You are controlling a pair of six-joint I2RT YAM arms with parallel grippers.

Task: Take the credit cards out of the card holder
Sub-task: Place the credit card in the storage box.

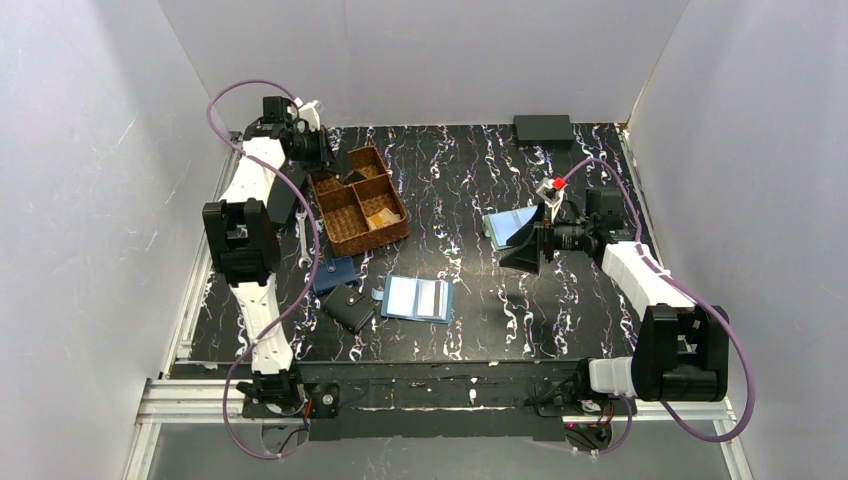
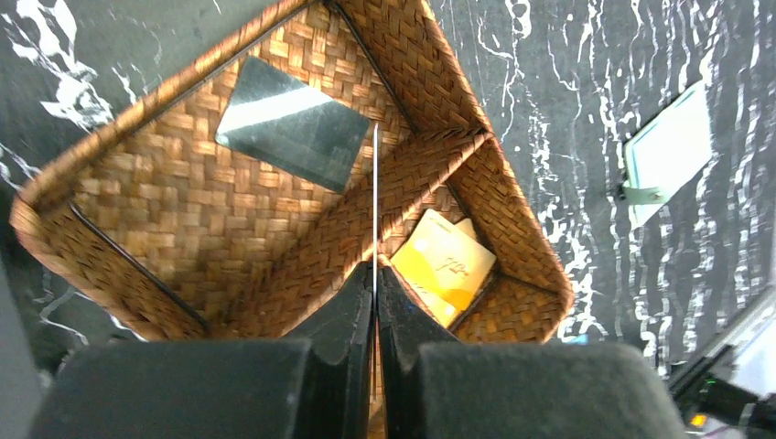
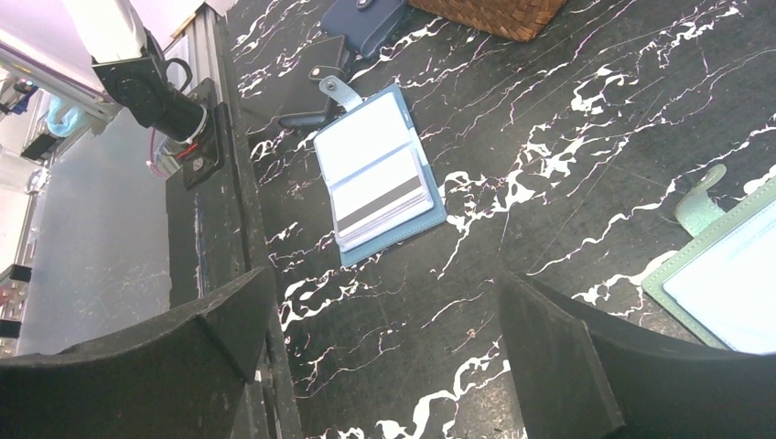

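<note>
The card holder (image 1: pixel 418 298) lies open on the black table, steel-blue, with pale cards in its pockets (image 3: pixel 380 174). My left gripper (image 2: pixel 375 270) hangs over the woven basket (image 2: pixel 137 274), shut on a thin credit card (image 2: pixel 375 201) that I see edge-on above the basket's divider. In the top view that gripper (image 1: pixel 338 160) sits at the basket's far left corner. Another glossy grey card (image 2: pixel 293 123) lies flat in one compartment. My right gripper (image 3: pixel 384 302) stands open over bare table, right of the card holder, with nothing between its fingers (image 1: pixel 530 245).
A paler mint-green holder (image 1: pixel 508 225) lies just by the right gripper (image 3: pixel 723 274). A black wallet (image 1: pixel 348 306) and a navy wallet (image 1: pixel 333 272) lie left of the card holder. Yellow cards (image 2: pixel 444 261) sit in another basket compartment. A black box (image 1: pixel 543 127) stands at the back.
</note>
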